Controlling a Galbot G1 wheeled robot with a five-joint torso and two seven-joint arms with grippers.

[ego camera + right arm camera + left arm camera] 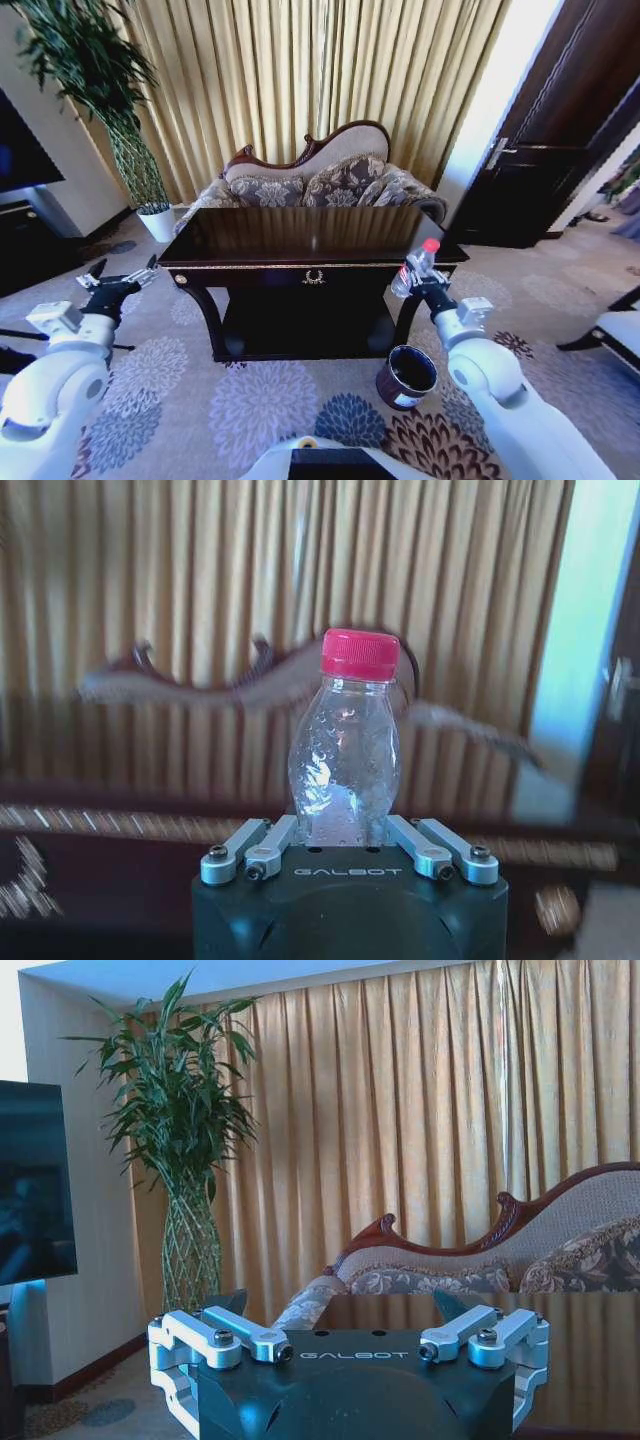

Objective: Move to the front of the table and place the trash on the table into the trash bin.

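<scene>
The right gripper [421, 280] is clamped around a clear plastic bottle [416, 266] with a red cap, holding it upright just off the right front corner of the table [300, 240]. In the right wrist view the bottle [345, 750] stands between the fingers [432, 852], its lower body hidden behind the gripper [345, 855] housing, its cap uppermost. The trash bin [407, 377] (a small dark round bucket with a shiny rim and a white label) sits on the patterned carpet [260, 400] near the table's right front leg, below the held bottle and a little nearer the robot. The tabletop is glossy and mirrors the curtain [320, 70] and the sofa [315, 180] behind it.

The left gripper [118, 281] hangs in the air to the left of the table, off its left front corner, with its fingers spread and nothing between them. In the left wrist view this gripper [345, 1325] points toward the sofa [500, 1255] and a tall potted plant [180, 1140], both fingertips [232, 1302] standing well apart off the table's left side
</scene>
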